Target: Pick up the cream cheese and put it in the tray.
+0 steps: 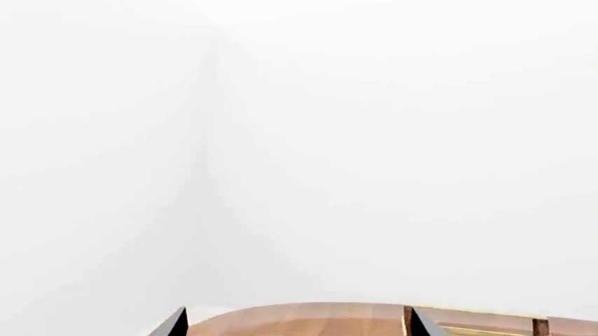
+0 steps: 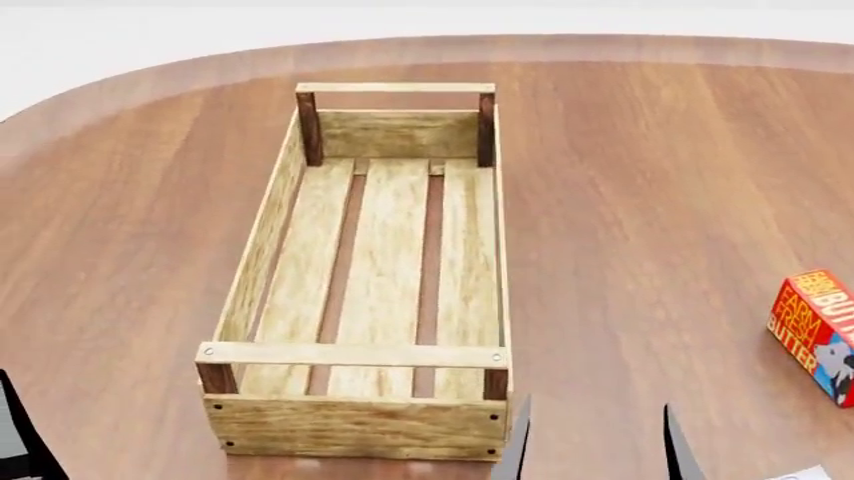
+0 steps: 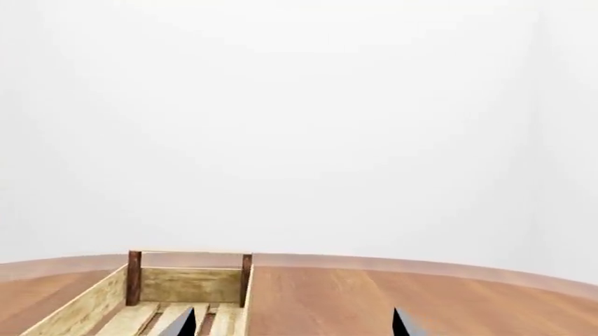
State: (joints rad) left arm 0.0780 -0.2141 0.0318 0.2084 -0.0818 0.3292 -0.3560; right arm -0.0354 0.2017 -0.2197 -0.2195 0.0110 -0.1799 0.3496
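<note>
- The head view looks steeply down over the tray (image 2: 380, 300) on the table (image 2: 641, 180), close in.
- The left wrist view faces white walls, nearly level, catching only the table edge (image 1: 309, 315).
- The right wrist view looks level along the tray (image 3: 187, 283); all three views share it.

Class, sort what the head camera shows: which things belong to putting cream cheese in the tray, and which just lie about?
Job: tray; right gripper; pale sliver at the bottom edge, perhaps the cream cheese.
Lying about: butter box.
</note>
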